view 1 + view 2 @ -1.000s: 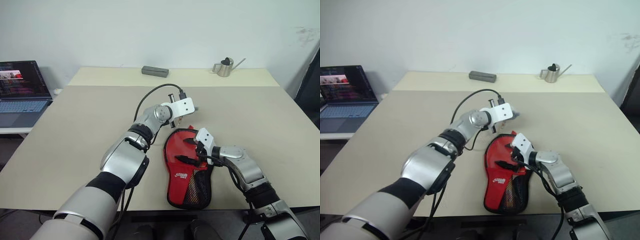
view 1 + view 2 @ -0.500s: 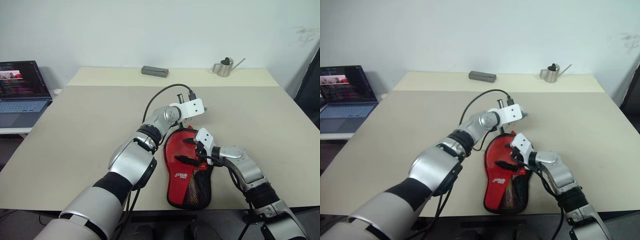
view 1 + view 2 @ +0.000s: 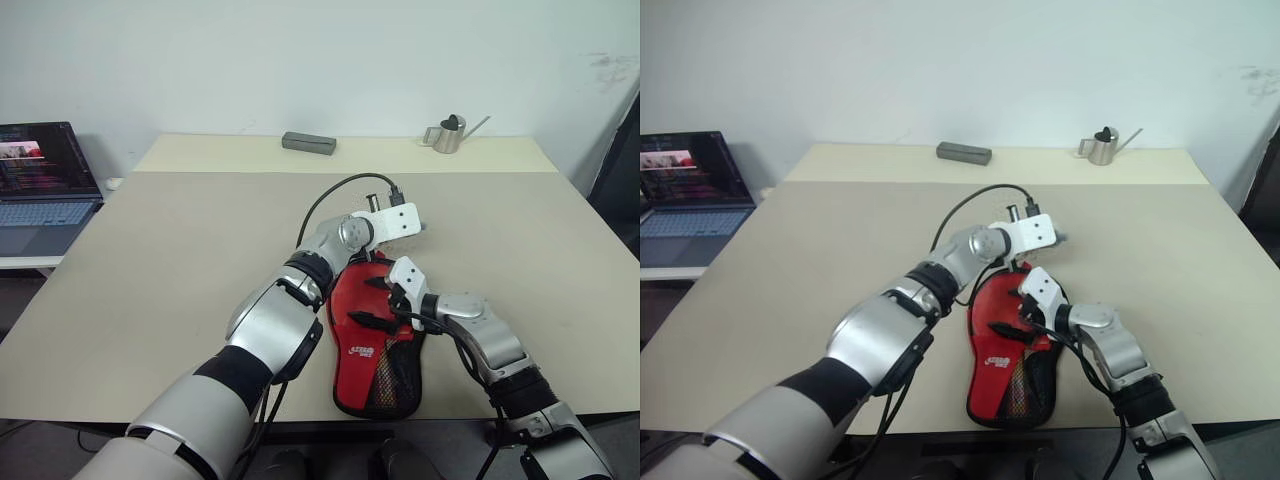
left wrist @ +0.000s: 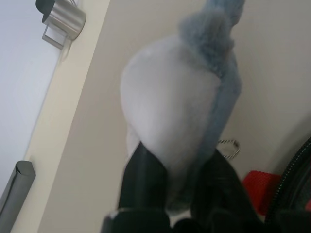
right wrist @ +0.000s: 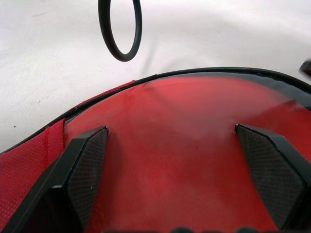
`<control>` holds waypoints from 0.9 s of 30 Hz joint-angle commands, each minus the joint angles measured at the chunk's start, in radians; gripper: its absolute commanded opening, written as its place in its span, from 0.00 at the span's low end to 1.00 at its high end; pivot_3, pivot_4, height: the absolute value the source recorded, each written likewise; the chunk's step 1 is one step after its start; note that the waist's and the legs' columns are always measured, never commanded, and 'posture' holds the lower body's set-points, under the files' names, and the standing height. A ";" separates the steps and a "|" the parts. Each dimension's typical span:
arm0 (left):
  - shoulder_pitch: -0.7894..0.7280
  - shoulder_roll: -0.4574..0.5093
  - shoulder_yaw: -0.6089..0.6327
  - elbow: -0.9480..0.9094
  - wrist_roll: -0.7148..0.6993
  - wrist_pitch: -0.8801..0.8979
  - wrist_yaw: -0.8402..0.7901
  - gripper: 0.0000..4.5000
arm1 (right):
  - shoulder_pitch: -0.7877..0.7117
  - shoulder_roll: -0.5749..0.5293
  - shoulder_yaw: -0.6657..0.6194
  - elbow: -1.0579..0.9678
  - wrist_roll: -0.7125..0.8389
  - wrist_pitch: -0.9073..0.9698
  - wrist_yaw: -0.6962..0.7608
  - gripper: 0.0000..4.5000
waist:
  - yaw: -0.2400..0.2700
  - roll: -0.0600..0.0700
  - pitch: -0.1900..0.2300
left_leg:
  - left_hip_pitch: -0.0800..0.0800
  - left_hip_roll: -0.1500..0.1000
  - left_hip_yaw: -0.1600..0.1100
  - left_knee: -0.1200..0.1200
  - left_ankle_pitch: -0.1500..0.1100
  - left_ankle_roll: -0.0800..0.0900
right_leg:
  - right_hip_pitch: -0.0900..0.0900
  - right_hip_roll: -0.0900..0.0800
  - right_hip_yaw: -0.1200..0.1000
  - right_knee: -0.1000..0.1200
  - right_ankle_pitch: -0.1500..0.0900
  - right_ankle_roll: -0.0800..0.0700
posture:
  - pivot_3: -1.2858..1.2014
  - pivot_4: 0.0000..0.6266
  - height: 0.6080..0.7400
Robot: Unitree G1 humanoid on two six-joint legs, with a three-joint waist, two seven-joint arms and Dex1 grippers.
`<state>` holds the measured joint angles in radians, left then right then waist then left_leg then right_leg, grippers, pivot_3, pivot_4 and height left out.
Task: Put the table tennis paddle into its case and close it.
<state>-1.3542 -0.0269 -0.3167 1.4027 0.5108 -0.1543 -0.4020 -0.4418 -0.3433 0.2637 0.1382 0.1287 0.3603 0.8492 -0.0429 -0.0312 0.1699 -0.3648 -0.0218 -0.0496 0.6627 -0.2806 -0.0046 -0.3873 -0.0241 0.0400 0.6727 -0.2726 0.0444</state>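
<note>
Fingers point(image 5: 87, 160) of your right tool point(image 3: 378, 300) stand wide apart over the case point(image 3: 372, 345), which lies on the table point(image 3: 180, 250) with the red paddle inside. Your left tool point(image 4: 175, 179) pinches a grey-white fluffy thing point(image 4: 170, 111) just beyond the case's round end.

I saw the case point(image 3: 375, 345) lying at the table's point(image 3: 180, 260) near edge, my grippers over it.
</note>
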 commanded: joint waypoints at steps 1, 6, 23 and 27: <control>-0.014 0.013 0.010 -0.030 -0.012 -0.007 0.002 0.48 | 0.051 0.001 0.082 0.065 -0.048 0.069 0.006 1.00 | 0.000 0.000 0.000 | 0.000 0.000 0.000 0.000 0.000 0.000 | 0.000 0.000 0.000 0.000 0.000 0.000 | 0.52 0.24 1.00; -0.005 0.028 0.028 -0.037 -0.034 -0.044 -0.047 0.79 | 0.044 0.001 0.078 0.078 -0.049 0.062 0.007 1.00 | -0.001 0.000 0.000 | 0.000 0.000 0.000 0.000 0.000 0.000 | 0.000 0.000 0.000 0.000 0.000 0.000 | 0.52 0.24 1.00; 0.046 0.093 0.282 -0.211 -0.413 -0.141 -0.619 0.79 | -0.002 0.002 0.050 0.116 -0.040 0.038 0.011 1.00 | -0.012 0.000 0.000 | 0.000 0.000 0.000 0.000 0.000 0.000 | 0.000 0.000 0.000 0.000 0.000 0.000 | 0.52 0.24 1.00; 0.133 0.166 0.306 -0.337 -0.485 -0.063 -0.696 0.79 | -0.004 -0.009 0.029 0.084 -0.021 0.054 0.017 1.00 | -0.014 0.001 0.000 | 0.001 0.000 0.000 0.000 0.000 0.000 | 0.000 0.000 0.001 0.001 0.000 0.000 | 0.52 0.24 1.00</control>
<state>-1.2332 0.1252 -0.0302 1.1272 0.0695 -0.2500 -1.0717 -0.4825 -0.3346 0.2701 0.1761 0.1300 0.3576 0.8657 -0.0566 -0.0304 0.1696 -0.3643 -0.0216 -0.0503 0.6627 -0.2806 -0.0048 -0.3873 -0.0242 0.0403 0.6733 -0.2723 0.0439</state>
